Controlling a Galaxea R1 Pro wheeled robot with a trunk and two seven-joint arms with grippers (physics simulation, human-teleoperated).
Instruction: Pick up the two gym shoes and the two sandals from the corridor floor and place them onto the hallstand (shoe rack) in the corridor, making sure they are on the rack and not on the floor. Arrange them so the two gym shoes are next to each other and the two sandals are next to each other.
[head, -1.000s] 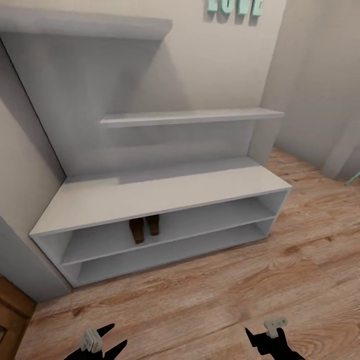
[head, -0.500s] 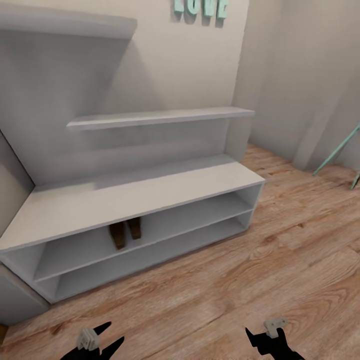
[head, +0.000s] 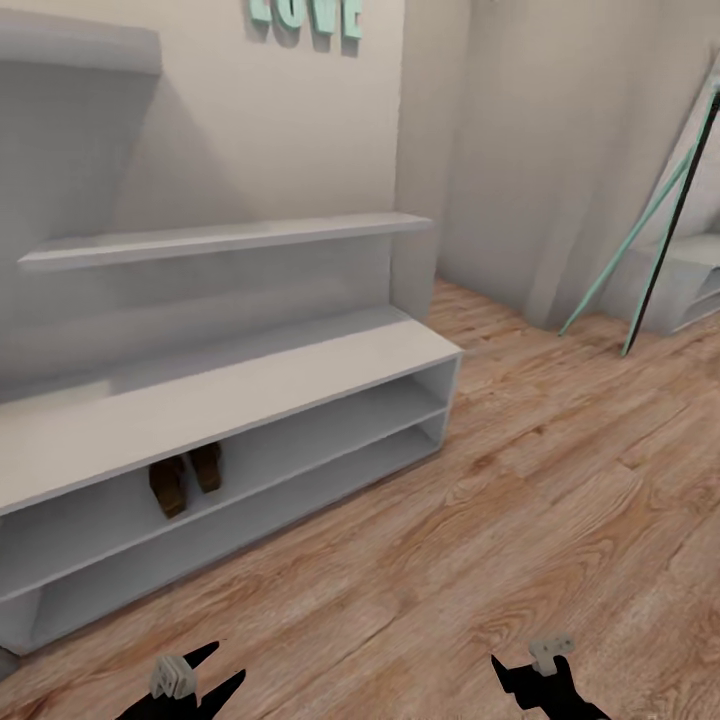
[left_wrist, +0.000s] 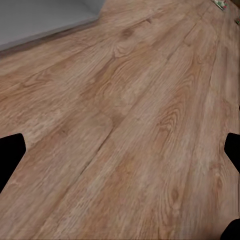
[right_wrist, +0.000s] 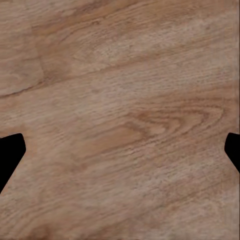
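Both claws hang low and empty over the light brown wood-grain corridor floor (head: 480, 560): the left claw (head: 205, 672) and the right claw (head: 528, 668) each show fingers spread apart, nothing between them. Beyond them, the two flat brown leather sandals (head: 185, 478) already sit side by side in the upper slot of the light grey hallstand (head: 250, 385). So the sandal half looks done; next comes finding the sneakers. A tiny green-and-red speck (left_wrist: 220, 4), possibly one, lies far across the floor.
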